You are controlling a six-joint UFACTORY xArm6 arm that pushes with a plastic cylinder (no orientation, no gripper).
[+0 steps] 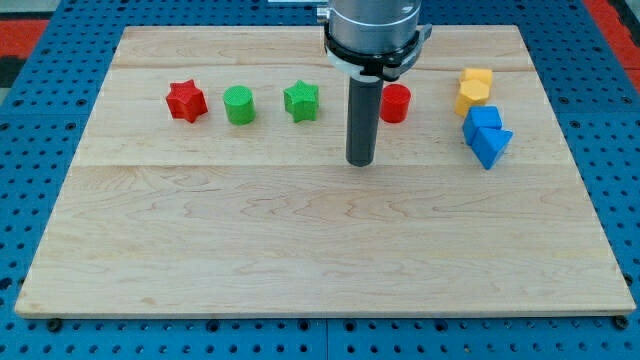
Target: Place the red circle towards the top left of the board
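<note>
The red circle [396, 103] is seen right of centre in the upper frame; my tip [360, 162] is planted just below-left of it, apart. No claw is fitted. A leftward push must be started from its right side.

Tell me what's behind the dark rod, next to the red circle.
The rod's shaft covers the left edge of the red circle; the rest shows. My tip rests on the board lower down, to the circle's lower left. Rod and circle do not touch.
</note>
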